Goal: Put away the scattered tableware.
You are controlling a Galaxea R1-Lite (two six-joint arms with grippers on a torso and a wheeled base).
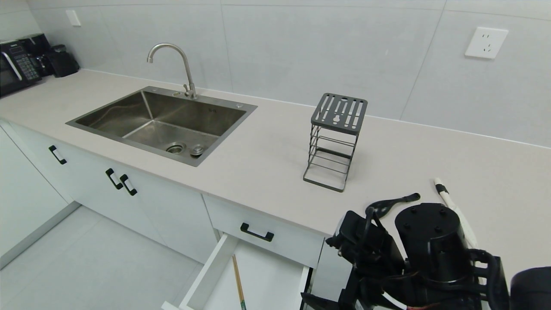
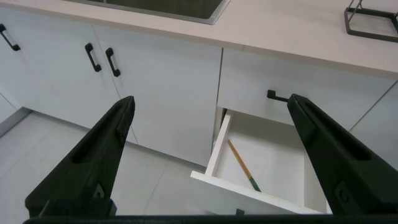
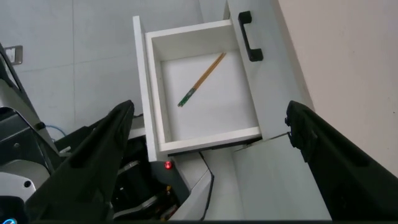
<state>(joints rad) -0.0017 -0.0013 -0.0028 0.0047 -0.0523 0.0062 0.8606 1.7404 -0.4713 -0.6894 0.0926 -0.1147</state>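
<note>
Left gripper [image 2: 210, 102]: faced the white cabinet fronts [image 2: 161, 81]; black tapered fingers spread wide, nothing between them.
Sink [image 1: 163, 122]: brushed steel, rectangular, at 10 o'clock on the matte countertop [image 1: 267, 150].
Drawer [image 1: 206, 271]: white, open below the counter edge at 6 o'clock. Two slim wooden chopsticks [image 1: 238, 280], green-tipped, lay on its floor with free room around them.
Wire rack [image 1: 335, 142]: dark metal, upright, near centre.
Right gripper [image 3: 209, 109]: above the drawer, fingers spread, empty.
White utensil [image 1: 452, 206]: black-banded, on the countertop at 4 o'clock, partly behind the arm.

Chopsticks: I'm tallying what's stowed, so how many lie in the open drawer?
2. Two chopsticks lie diagonally on the floor of the open drawer; more could be hidden at its rear.
</note>
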